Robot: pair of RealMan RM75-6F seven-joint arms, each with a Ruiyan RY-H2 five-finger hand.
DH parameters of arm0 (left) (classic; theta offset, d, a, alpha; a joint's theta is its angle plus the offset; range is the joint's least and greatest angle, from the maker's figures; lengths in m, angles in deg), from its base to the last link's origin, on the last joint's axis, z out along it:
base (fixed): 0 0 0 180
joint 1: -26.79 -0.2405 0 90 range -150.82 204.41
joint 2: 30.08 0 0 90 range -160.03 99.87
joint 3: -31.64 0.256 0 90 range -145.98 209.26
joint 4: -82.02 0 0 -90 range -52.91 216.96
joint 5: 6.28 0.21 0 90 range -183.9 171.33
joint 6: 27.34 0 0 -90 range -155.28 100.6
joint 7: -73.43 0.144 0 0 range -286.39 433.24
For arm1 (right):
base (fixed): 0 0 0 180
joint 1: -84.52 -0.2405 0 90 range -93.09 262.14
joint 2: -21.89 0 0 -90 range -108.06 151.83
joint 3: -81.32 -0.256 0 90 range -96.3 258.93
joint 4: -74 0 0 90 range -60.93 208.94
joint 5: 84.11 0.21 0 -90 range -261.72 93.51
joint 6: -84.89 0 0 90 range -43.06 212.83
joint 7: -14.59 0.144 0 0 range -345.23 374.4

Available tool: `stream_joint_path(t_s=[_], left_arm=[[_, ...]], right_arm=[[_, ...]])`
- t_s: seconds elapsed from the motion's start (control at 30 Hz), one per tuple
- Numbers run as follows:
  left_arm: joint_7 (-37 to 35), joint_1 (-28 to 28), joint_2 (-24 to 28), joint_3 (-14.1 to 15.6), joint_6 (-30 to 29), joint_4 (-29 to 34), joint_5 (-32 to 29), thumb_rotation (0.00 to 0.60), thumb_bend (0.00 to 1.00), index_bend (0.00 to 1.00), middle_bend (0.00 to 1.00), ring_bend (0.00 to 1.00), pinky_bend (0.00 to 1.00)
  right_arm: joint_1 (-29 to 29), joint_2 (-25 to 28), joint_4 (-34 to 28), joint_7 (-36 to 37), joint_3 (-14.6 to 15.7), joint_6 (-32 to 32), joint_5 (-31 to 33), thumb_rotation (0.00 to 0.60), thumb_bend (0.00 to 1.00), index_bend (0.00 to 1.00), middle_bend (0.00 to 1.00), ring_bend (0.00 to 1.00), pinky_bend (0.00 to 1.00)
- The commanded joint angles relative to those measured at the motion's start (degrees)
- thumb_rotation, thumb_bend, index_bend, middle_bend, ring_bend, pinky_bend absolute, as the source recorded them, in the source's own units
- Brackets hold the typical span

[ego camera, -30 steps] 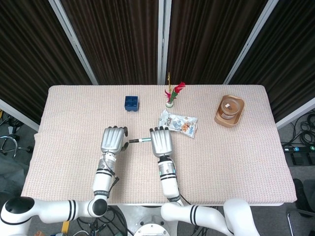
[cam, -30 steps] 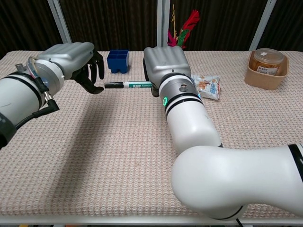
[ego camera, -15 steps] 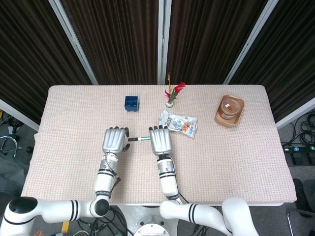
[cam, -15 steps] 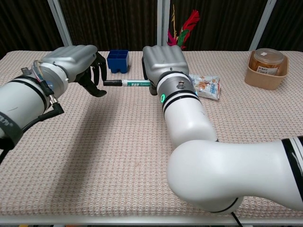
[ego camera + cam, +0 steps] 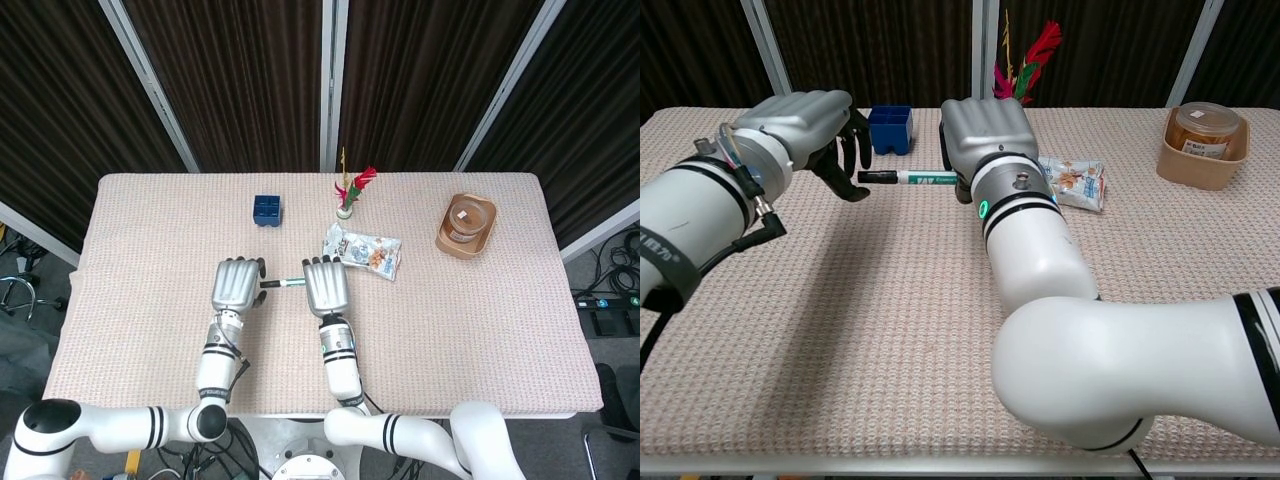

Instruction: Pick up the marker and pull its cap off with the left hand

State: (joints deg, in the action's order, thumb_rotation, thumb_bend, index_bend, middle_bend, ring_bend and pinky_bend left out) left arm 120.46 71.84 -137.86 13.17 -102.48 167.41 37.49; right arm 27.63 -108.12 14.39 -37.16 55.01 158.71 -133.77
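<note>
Gripping the marker [image 5: 918, 178] by its barrel, the right robot hand [image 5: 985, 130] holds it level above the worktop [image 5: 890, 330], long axis running left to right, black cap [image 5: 875, 176] pointing toward the left robot hand [image 5: 810, 125]. Left robot hand: fingers curled but apart, holding nothing, fingertips just beside the cap; contact cannot be told. Behind them: blue block [image 5: 266, 210], snack packet [image 5: 364, 250], feathered ornament [image 5: 349, 190], brown container [image 5: 466, 225].

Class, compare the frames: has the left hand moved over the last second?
Yes. The left hand has shifted rightward, toward the marker cap; its gap to the blue box narrowed in the chest view.
</note>
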Motion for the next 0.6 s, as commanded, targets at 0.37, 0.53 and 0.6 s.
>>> stream_joint_path(t_s=[0.37, 0.53, 0.6], left_arm=[[-1.0, 0.0, -0.6, -0.2, -0.7, -0.7, 1.1, 0.6, 0.29, 0.55, 0.58, 0.51, 0.54], [-1.2, -0.1, -0.6, -0.2, -0.6, -0.8, 1.2, 0.6, 0.34, 0.58, 0.61, 0.53, 0.56], [-1.3, -0.1, -0.5, -0.2, -0.2, -0.8, 1.1, 0.6, 0.35, 0.59, 0.61, 0.54, 0.57]], right_arm=[[-0.2, 0.0, 0.0, -0.1, 0.5, 0.2, 0.5, 0.6, 0.28, 0.62, 0.58, 0.41, 0.48], [-0.2, 0.0, -0.1, 0.0, 0.7, 0.2, 0.5, 0.6, 0.28, 0.62, 0.58, 0.41, 0.48], [-0.1, 0.0, -0.1, 0.1, 0.7, 0.2, 0.3, 0.6, 0.28, 0.62, 0.58, 0.41, 0.48]])
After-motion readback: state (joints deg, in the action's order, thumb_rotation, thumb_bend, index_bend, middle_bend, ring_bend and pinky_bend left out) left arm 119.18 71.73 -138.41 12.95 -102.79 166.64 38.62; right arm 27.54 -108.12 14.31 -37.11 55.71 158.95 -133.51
